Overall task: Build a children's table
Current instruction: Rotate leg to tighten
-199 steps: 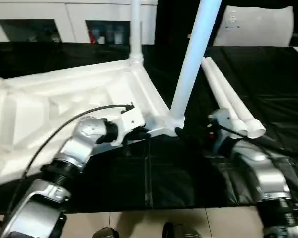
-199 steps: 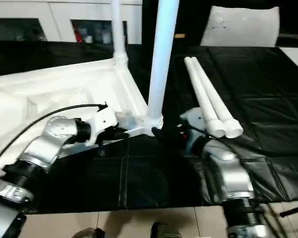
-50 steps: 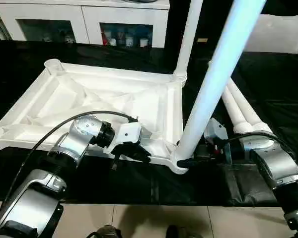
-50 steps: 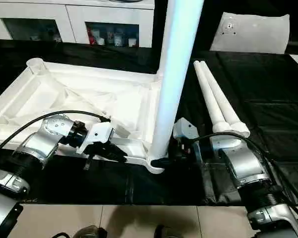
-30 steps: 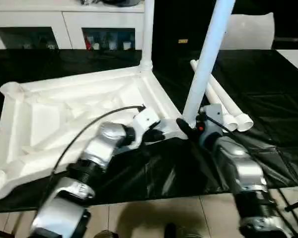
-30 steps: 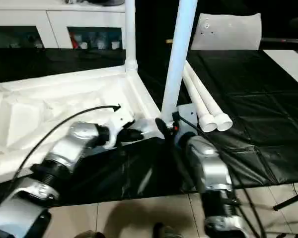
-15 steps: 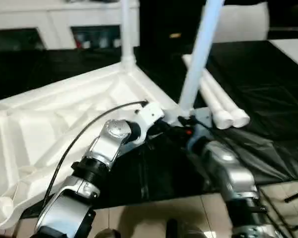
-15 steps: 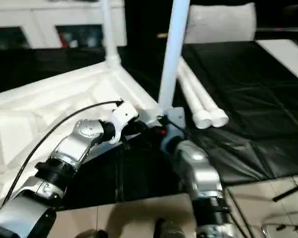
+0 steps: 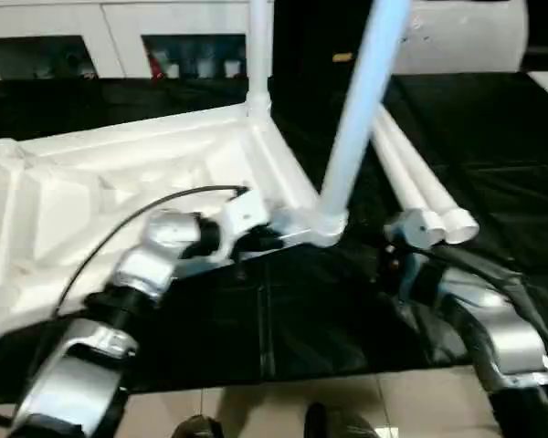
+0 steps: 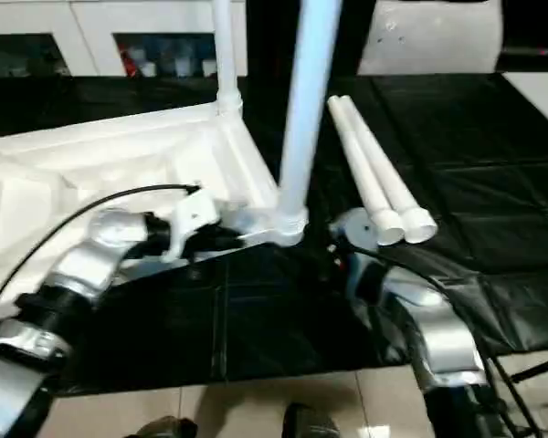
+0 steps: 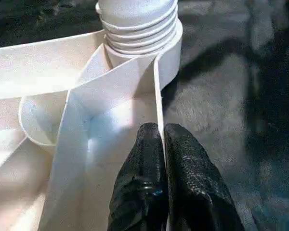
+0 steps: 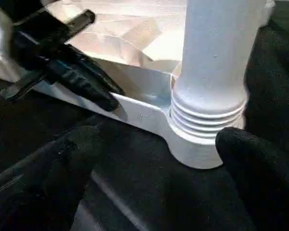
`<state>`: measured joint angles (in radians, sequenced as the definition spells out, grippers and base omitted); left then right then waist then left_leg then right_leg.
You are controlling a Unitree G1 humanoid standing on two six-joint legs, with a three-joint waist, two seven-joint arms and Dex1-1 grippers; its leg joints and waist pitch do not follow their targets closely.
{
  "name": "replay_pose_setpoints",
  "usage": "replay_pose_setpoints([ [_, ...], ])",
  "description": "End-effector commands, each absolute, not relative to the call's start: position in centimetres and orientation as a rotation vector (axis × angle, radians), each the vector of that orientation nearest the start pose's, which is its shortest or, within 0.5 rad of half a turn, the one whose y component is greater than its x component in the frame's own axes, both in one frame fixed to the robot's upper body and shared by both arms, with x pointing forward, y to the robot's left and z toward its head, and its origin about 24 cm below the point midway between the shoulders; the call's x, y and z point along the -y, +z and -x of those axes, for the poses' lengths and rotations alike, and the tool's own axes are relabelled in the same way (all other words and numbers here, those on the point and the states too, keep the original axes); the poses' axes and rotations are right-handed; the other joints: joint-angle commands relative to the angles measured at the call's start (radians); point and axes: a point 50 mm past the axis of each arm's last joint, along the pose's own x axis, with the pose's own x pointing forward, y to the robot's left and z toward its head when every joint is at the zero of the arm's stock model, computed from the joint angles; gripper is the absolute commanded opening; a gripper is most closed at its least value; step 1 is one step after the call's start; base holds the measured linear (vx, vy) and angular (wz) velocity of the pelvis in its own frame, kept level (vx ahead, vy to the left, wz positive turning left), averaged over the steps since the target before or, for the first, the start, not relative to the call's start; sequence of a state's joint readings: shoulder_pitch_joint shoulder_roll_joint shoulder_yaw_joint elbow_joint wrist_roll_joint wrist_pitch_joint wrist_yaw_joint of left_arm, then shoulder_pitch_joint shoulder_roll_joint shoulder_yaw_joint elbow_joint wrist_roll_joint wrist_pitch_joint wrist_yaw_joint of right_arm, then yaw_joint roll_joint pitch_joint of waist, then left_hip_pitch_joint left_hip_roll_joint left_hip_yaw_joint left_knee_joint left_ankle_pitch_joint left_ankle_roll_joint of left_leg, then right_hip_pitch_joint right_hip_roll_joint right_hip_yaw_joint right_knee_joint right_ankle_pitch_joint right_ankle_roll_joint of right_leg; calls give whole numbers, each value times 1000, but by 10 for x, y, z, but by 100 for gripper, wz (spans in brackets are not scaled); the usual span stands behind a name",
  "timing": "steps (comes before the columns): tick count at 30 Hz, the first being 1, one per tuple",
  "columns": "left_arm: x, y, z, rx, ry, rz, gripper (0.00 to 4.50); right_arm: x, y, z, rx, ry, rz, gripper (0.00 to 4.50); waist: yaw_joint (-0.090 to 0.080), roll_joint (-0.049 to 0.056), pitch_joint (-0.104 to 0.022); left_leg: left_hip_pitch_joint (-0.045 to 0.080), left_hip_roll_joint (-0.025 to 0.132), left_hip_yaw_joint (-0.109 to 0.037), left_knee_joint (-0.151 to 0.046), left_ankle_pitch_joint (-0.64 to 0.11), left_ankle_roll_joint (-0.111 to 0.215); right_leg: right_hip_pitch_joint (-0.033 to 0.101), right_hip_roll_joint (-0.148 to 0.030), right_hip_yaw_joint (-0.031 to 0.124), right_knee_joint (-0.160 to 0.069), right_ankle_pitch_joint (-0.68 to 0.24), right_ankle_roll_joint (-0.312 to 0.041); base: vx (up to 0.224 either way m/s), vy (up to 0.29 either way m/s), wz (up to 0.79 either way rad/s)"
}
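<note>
The children's table top [image 9: 119, 182] lies upside down on black cloth, its ribbed underside showing. One leg [image 9: 258, 55] stands in the far corner socket. Another leg [image 9: 361, 100] stands in the near right socket [image 9: 327, 228], its ringed base [image 12: 209, 110] seated in the round collar. Two loose legs [image 9: 420, 192] lie side by side to the right. My left gripper [image 11: 162, 132] is shut on the thin rim wall [image 11: 159, 91] just beside that socket. My right gripper [image 12: 159, 139] is open, with one finger on each side of the leg's base and apart from it.
White cabinets with glass doors [image 9: 73, 36] line the back. A flat white panel [image 9: 466, 36] stands at the back right. The black cloth [image 9: 283, 319] ends near me at a tiled floor [image 9: 237, 415]. My left gripper's black cable [image 9: 164, 205] arcs over the table top.
My right gripper's fingers have spread wide and drawn back a little from the leg's base. The left gripper keeps its hold on the rim. The camera has shifted.
</note>
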<state>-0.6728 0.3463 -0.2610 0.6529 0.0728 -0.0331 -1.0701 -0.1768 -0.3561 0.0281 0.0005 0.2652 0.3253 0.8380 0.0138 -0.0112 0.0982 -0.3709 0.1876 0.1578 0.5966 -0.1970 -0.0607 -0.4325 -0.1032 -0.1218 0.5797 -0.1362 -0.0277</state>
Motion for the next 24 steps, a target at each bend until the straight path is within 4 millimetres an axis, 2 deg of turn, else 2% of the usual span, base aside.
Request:
replay_pose_setpoints([
  [1,-130,70,-335,-303,-1268,-579,0,162,73,-263,-182,919,19,443,8,-4,-94,1,34,1,-62,-158,88,84,-54,54,-77,-391,-147,0,0,0],
  [2,-133,71,-334,-308,-1291,-578,0,166,73,-263,-182,897,34,443,10,-3,-93,5,35,1,-65,-178,71,81,-52,53,-84,-421,-130,0,0,0],
  [4,-134,73,-331,-305,-1347,-557,0,172,72,-266,-183,858,58,443,12,-6,-92,10,35,1,-67,-203,43,77,-51,54,-90,-466,-117,0,0,0],
  [6,-134,73,-328,-308,-1391,-549,0,175,73,-270,-174,835,92,443,16,-11,-92,15,33,3,-65,-213,35,73,-53,55,-95,-498,-110,0,0,0],
  [9,-134,72,-327,-312,-1419,-559,0,176,72,-273,-199,827,96,443,23,-10,-93,16,34,3,-66,-200,35,73,-51,55,-93,-491,-113,0,0,0],
  [10,-134,71,-326,-317,-1432,-557,0,175,72,-273,-213,849,87,443,26,-14,-94,18,35,4,-66,-199,39,74,-51,56,-89,-469,-120,0,0,0],
  [13,-134,69,-327,-327,-1419,-560,0,173,72,-273,-221,886,77,443,29,-12,-92,22,38,4,-67,-213,40,74,-51,56,-87,-461,-128,0,0,0],
  [14,-135,68,-329,-350,-1401,-537,0,170,72,-273,-216,905,74,443,30,-9,-95,21,38,3,-68,-203,40,77,-52,57,-84,-441,-132,0,0,0],
  [16,-136,66,-330,-388,-1377,-507,0,167,72,-272,-210,931,74,443,31,-11,-97,20,39,3,-69,-198,38,80,-51,57,-80,-409,-142,0,0,0],
  [17,-137,66,-330,-394,-1374,-505,44,166,72,-272,-209,935,74,450,31,-12,-97,19,38,3,-69,-197,38,81,-51,57,-80,-407,-143,0,0,0],
  [19,-140,61,-333,-443,-1330,-524,55,163,69,-269,-216,966,58,450,32,-8,-97,18,36,2,-68,-201,36,84,-50,56,-79,-417,-139,0,0,0],
  [22,-140,62,-336,-411,-1287,-521,90,162,69,-268,-215,971,57,450,31,-11,-92,19,32,2,-68,-226,33,83,-48,51,-90,-481,-117,0,0,0],
  [24,-139,62,-335,-426,-1310,-515,100,163,68,-267,-217,972,56,450,31,-12,-91,23,27,1,-64,-238,26,81,-50,44,-105,-572,-76,0,0,0],
])
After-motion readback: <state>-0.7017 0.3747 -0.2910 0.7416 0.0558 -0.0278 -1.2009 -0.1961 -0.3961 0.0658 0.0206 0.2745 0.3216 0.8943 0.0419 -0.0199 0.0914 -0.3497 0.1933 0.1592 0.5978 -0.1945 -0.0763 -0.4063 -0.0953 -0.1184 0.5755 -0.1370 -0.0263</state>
